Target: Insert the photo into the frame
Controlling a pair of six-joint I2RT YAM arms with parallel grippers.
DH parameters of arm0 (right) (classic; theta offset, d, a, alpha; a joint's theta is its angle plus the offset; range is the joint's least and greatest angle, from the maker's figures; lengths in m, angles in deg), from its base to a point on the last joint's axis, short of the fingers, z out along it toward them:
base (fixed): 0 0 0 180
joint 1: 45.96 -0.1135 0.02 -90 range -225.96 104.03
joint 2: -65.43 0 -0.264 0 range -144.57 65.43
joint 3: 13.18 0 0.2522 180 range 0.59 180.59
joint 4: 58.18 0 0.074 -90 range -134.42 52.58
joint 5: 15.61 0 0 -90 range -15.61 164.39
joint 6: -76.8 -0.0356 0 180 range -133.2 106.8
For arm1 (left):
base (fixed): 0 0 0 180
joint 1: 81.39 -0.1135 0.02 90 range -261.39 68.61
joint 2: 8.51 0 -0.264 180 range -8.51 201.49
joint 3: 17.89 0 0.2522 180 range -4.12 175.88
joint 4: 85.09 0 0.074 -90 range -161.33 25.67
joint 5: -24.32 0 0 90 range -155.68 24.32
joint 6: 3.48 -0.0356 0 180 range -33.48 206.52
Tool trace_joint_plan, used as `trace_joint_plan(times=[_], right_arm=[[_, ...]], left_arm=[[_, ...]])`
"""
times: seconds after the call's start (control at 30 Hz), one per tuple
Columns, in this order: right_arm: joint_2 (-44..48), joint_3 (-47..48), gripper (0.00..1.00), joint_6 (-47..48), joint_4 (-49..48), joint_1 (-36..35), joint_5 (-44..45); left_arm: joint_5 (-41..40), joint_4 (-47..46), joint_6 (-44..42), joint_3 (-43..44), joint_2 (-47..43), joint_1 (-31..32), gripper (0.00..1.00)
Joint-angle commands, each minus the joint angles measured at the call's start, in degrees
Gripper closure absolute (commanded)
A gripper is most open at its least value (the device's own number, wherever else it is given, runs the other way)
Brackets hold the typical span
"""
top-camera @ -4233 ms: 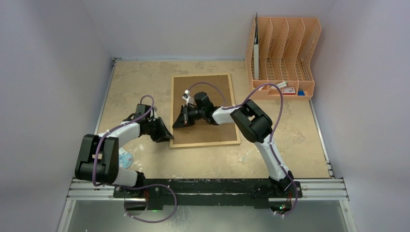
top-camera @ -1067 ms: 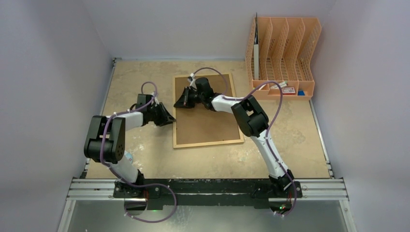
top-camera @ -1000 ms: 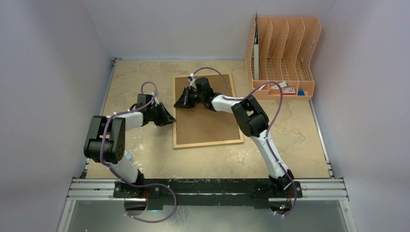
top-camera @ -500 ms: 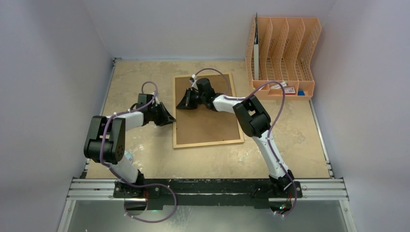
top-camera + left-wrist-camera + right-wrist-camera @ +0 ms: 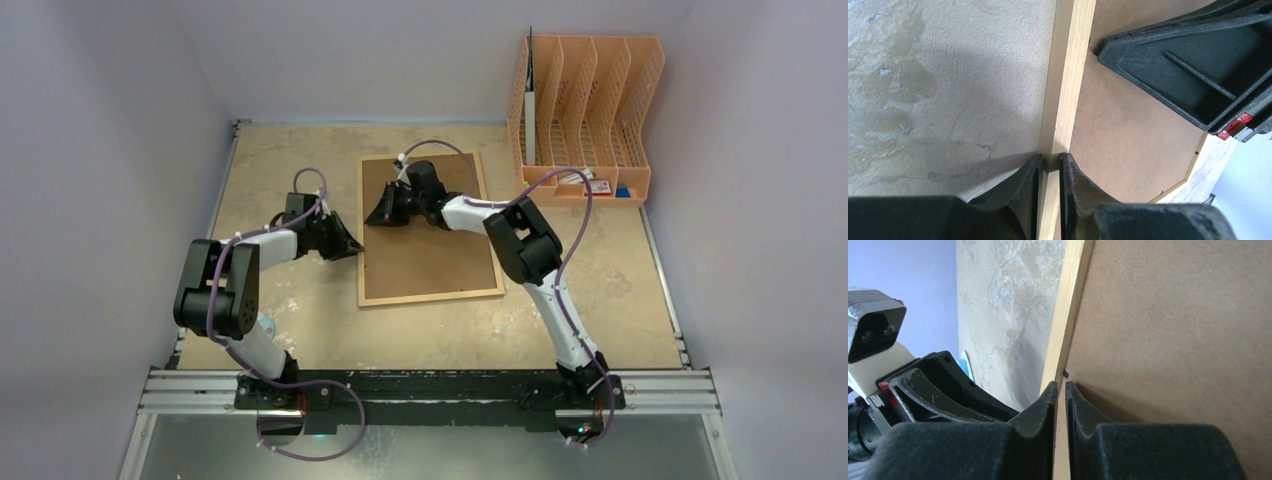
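Observation:
The frame point(image 5: 430, 262) lies face down in the middle of the table, brown fibreboard back point(image 5: 1173, 340) up, thin light-wood border point(image 5: 1068, 75) around it. My left gripper point(image 5: 352, 249) reaches in from the left and is shut on the left border point(image 5: 1050, 159), one finger on each side. My right gripper point(image 5: 370, 217) hovers low over the same border further back, its tips point(image 5: 1061, 385) almost together with only a thin slit and nothing in it. A small black tab point(image 5: 1066, 373) sits just ahead of them. The photo is out of view.
An orange file organiser point(image 5: 585, 105) stands at the back right, with white sheets point(image 5: 530, 100) in its left slot and small red point(image 5: 598, 186) and blue point(image 5: 623, 191) items at its foot. A pale blue object point(image 5: 262, 326) lies by the left arm's base.
Since the earliest frame the frame has shifted and both grippers have moved further back along its left edge. In the last second the right gripper edged slightly right; the left held still.

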Motion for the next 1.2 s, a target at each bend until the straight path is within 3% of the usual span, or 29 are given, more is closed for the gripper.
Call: trace_joint_plan(times=[0.0,0.33,0.5,0.7,1.0,1.17], right_arm=[[4.64,-3.63,0.84,2.41,-1.37,0.72,3.18],[11.79,-4.15,0.80,3.61,-1.97,2.41,3.15],[12.07,-4.04,0.80,4.87,0.03,2.98,2.75],[12.20,-3.98,0.79,6.11,1.17,3.35,2.58],[10.39,-2.80,0.79,6.03,3.09,3.36,1.77],[10.12,-3.16,0.80,5.59,2.81,3.36,1.17]], left_arm=[[-3.41,10.47,-3.92,-0.47,0.28,1.02,0.82],[-4.24,6.54,-5.63,8.41,-0.47,0.09,0.44],[-5.22,4.73,-6.23,16.23,8.15,-0.09,0.40],[-5.51,5.62,-7.56,25.03,17.45,-0.09,0.54],[-5.03,7.20,-7.66,24.42,20.85,0.03,0.99],[-2.72,7.85,-6.53,20.01,18.23,0.81,1.00]])
